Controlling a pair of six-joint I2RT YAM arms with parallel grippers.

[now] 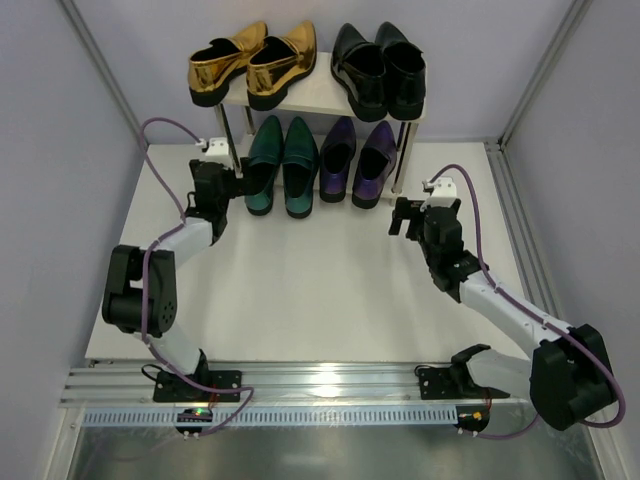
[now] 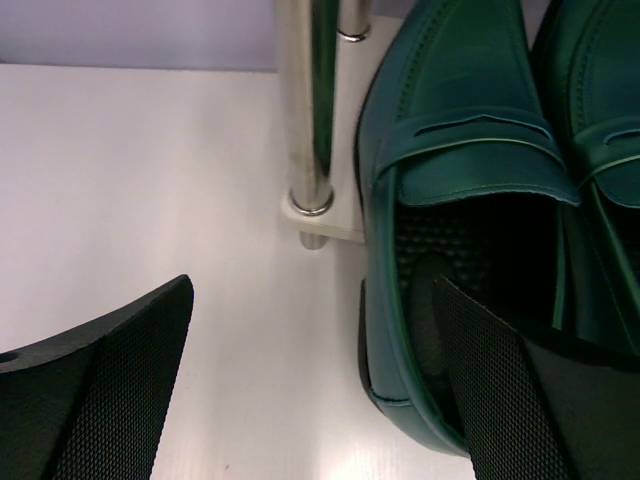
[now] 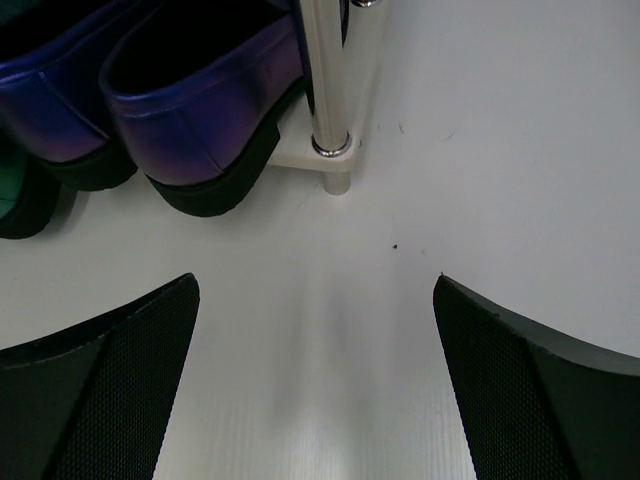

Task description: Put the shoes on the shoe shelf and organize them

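We see the white table (image 1: 320, 290) spreading flat and matte beneath both arms. The shoe shelf (image 1: 318, 95) stands just ahead of both tools: two pale cream boards joined by thin, shiny metal posts. It is about two pairs wide, which we judge is why the pairs sit two to a tier.

On the top board, above and beyond the tools, the mirror-bright gold pair (image 1: 252, 62) lies to the left and the black pair (image 1: 378, 68) to the right. On the bottom board, the teal pair (image 1: 282, 165) sits ahead and right of the left gripper (image 2: 312, 300). The purple pair (image 1: 358, 162) sits ahead and left of the right gripper (image 3: 315, 290). All are glossy pointed loafers with dark insides, heels turned toward the arms and partners side by side. To us the sorting reads as finished.

Both grippers stand spread wide and hold nothing, as suits tools with no shoe left to carry. The left one's right finger (image 2: 510, 400), black with a fine mesh face, overlaps the heel of the nearer teal shoe; we cannot tell if they touch. The left front post (image 2: 305, 110) rises beyond its gap. The right tool brackets bare table, with the right front post (image 3: 325, 80) just beyond.
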